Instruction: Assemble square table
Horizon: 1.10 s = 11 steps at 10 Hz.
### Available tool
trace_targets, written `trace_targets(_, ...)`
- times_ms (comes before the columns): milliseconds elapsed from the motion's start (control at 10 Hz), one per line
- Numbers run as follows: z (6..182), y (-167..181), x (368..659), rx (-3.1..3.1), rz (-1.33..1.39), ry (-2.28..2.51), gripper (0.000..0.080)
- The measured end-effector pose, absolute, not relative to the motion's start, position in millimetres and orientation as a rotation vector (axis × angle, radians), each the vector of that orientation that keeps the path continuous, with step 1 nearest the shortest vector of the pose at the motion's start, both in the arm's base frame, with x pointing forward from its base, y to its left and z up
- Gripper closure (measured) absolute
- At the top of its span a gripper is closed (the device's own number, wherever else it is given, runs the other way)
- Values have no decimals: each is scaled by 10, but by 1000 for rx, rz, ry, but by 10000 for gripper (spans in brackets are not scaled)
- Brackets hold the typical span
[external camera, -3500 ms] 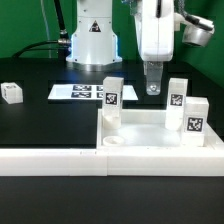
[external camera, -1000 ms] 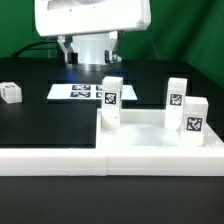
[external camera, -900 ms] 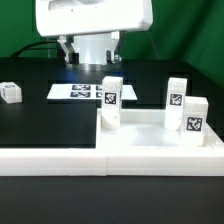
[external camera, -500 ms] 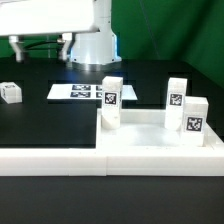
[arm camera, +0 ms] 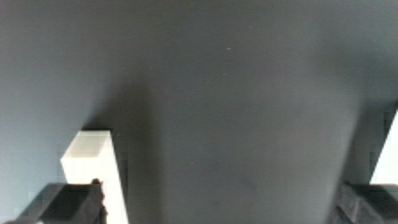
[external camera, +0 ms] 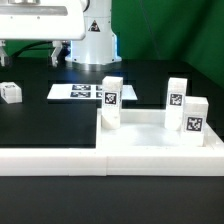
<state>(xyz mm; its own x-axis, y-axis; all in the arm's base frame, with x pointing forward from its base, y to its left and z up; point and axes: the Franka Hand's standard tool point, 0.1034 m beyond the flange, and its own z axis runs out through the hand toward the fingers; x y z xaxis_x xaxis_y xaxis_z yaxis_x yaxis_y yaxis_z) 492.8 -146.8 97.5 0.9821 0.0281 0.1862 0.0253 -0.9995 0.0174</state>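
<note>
Exterior view: square table (external camera: 150, 138) part-built, slab lying in the near corner on the exterior view's right, tucked against the low border wall (external camera: 50, 160). Three legs upright on the slab: one at the corner toward the exterior view's left (external camera: 111, 103), one at the far corner (external camera: 177, 97), one nearer the camera (external camera: 193, 115). Seated fully or only stood in place: cannot tell from here. Fourth leg (external camera: 11, 93) loose on the black table, well apart from the slab, out on the exterior view's left, beyond the marker board (external camera: 80, 92). Judged about three quarters done; left to do: fetch the loose leg, bring it to the open corner, fix it.

White bulk of the arm (external camera: 40, 20) high over the exterior view's left, away from the slab and toward the loose leg's side.

Wrist view: gripper (arm camera: 222, 200) spread wide, nothing between the fingers (arm camera: 71, 200), only dark tabletop below. Pale block (arm camera: 89, 160) just beside one finger, probably the loose leg, not certain. Slab and standing legs absent from this view.
</note>
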Motion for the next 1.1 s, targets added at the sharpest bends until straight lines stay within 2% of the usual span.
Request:
trace_targets(100,943,-1509,4894,3099,272,195,150)
trace_targets(200,830,-1595,4779,3103,208,361,150)
trace_targets(400,688,-1529,4675,3136,51,544,150)
trace_targets(500,581,-1630,4599,3048,88,664,150)
trace_targets(800,580,-1643,4551,2961,38,963,150)
trace_targets(1100,523,-1671,4375,3004,-118,953,150)
